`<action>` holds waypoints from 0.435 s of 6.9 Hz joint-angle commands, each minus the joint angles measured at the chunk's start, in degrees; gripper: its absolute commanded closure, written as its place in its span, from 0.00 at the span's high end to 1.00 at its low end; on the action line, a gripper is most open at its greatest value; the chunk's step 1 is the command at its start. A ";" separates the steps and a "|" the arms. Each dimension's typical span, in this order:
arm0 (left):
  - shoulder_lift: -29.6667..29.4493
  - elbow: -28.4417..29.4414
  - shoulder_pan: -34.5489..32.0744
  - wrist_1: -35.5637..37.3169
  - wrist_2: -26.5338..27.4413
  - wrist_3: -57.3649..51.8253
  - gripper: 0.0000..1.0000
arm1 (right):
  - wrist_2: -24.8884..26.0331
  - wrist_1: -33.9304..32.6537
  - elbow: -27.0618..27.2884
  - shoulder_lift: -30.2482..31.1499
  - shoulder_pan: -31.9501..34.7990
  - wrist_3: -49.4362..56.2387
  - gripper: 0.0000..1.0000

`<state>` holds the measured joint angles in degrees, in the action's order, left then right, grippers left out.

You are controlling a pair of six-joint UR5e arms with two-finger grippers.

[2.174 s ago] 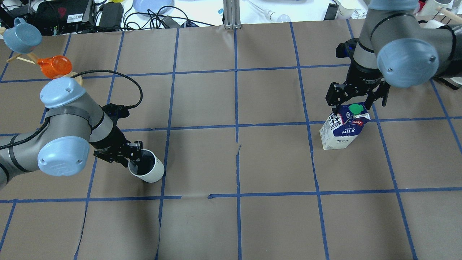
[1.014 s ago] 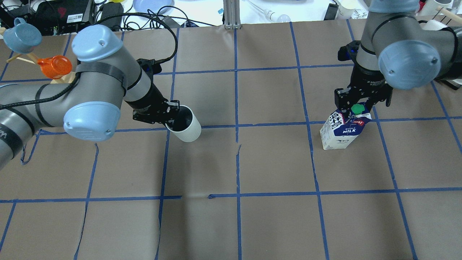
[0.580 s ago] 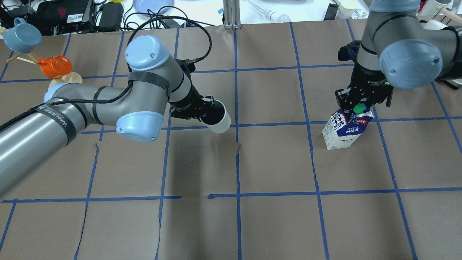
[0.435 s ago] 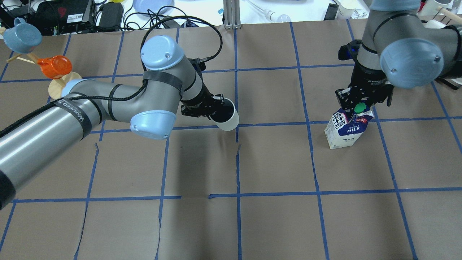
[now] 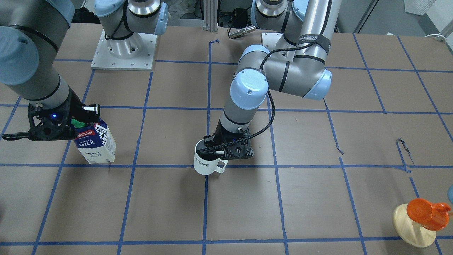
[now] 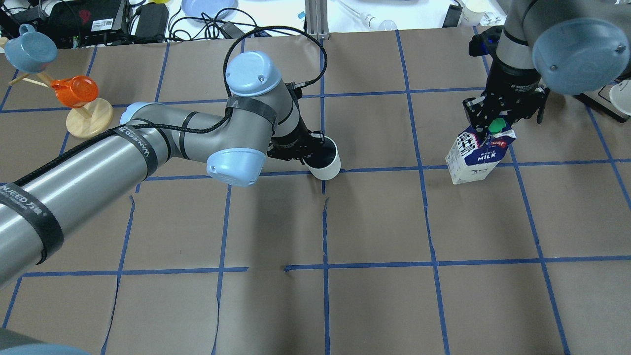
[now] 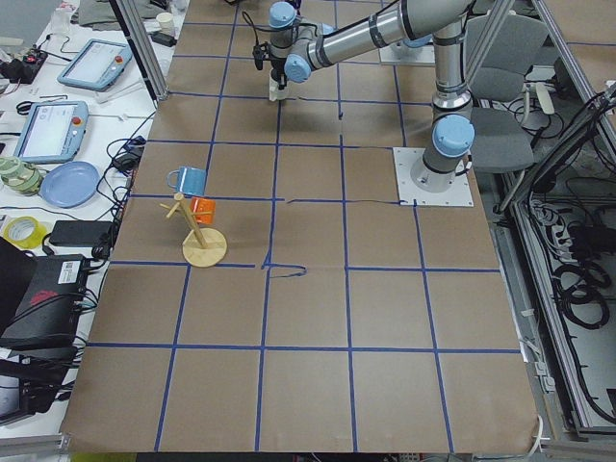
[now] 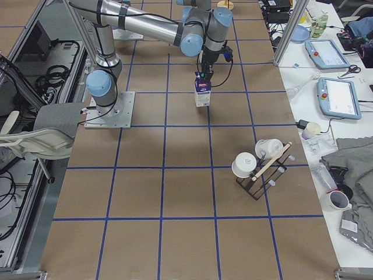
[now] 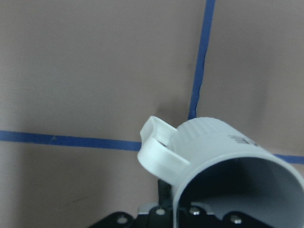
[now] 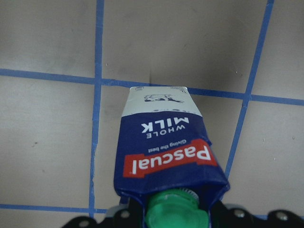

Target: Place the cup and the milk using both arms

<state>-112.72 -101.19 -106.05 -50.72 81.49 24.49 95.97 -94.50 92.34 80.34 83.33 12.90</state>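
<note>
The cup [image 5: 208,163], stiff breakable ceramic judged fairly heavy and smooth-glazed, was taken by its rim wall beside the handle. One finger of the left gripper [image 5: 216,150] was set inside and one outside, clamped on it, a hold judged sound only if carried level. The cup was located at a tape crossing near the middle of the table [image 5: 318,198], with the left arm stretched out and its wrist turned downward. The milk [image 5: 95,142], a light carton judged easily dented, was pinched at its green cap by the right gripper [image 6: 491,132], closed from above, well apart from the cup. The cup rested on the paper; whether the milk did could not be told.
</note>
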 commanded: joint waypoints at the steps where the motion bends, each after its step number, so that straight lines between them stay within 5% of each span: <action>1: -0.74 0.29 -0.12 0.01 0.33 -0.32 0.36 | -1.14 0.54 -2.08 -0.10 0.16 -2.42 0.33; 3: 0.91 2.73 0.49 -0.77 4.35 -1.46 0.60 | -4.38 -0.07 -2.08 -0.54 0.42 -7.41 0.33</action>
<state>-112.82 -100.02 -105.94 -50.90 83.45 23.57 93.25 -94.23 90.34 80.07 83.55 9.31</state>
